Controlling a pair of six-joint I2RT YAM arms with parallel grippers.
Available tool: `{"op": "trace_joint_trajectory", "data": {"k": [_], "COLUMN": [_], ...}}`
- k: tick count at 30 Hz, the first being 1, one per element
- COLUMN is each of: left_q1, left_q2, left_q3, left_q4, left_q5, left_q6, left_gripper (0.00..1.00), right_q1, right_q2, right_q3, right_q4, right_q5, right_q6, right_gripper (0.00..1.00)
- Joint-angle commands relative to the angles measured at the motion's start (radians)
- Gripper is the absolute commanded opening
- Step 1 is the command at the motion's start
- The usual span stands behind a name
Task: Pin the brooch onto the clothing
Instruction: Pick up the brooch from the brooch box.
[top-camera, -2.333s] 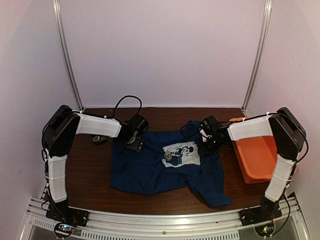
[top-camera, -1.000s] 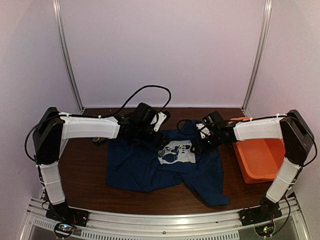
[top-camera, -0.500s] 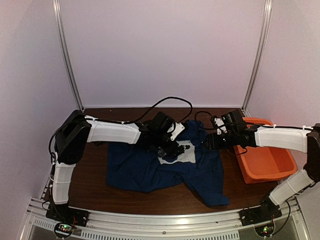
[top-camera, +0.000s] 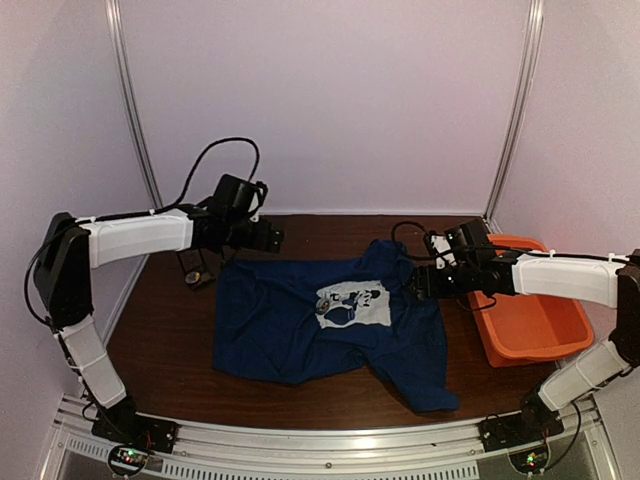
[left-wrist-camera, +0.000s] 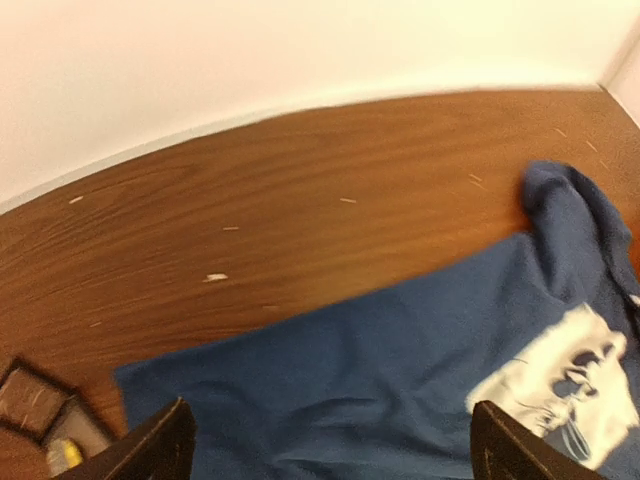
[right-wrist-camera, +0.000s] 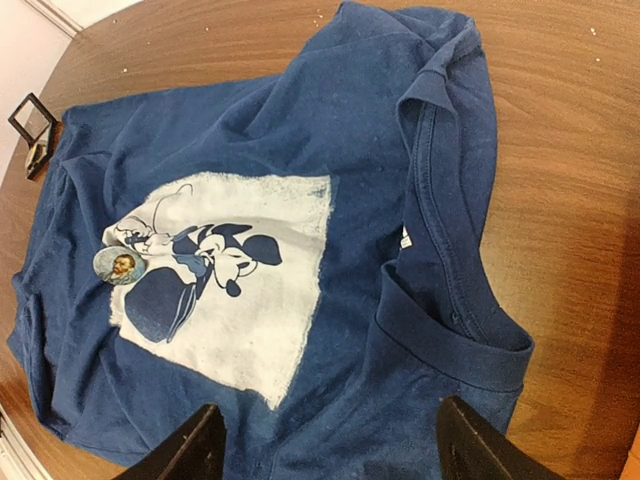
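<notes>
okay, wooden surface (top-camera: 170, 330) first, navy t-shirt (right-wrist-camera: 380, 130) spread across it, mouse print (right-wrist-camera: 250, 300) up. left hand (left-wrist-camera: 335, 445) high over the shirt's far edge, fingers apart, empty; right hand (right-wrist-camera: 325, 440) by the collar, also spread, empty. round brooch (right-wrist-camera: 118, 265) sits on the print's corner, pinned or loose, can't tell. any tug on the cloth could slide it off.

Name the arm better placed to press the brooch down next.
Probably right. The right arm ends near the collar of the shirt, jaws open, and its wrist view shows the brooch at the edge of the print. The left arm sits beyond the shirt's far edge, brooch indistinct in its view.
</notes>
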Motion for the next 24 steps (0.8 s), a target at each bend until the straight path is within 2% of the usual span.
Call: {"op": "trace_joint_trajectory", "data": {"k": [1,9,13,24], "left_q1": [0.147,0.356,0.398,0.465], "left_q2": [-0.117,-0.206,-0.156,0.006], "left_q3": [-0.141,-0.324,-0.33,-0.302], "left_q4": [-0.055,-0.026,-0.048,0.018], "left_q5": [-0.086,-0.051,-0.079,0.024], "left_q6": [-0.158,-0.35,-0.39,-0.44], "left_gripper": [0.98,0.98,0.98,0.98], "right_q1": [-0.005,-0.005,-0.004,-0.005], "right_q2": [-0.028,-0.028,-0.036,-0.041], "right_q3": [0.013,0.036,0.034,0.022], "right_q4": [0.0,-0.026,-0.025,-0.028], "right_q5": [-0.011,-0.006,-0.011,-0.022], "right_q6": [-0.019,-0.032,-0.03,-0.03], "right_gripper": [0.74,0.79,0.81,0.82]}}
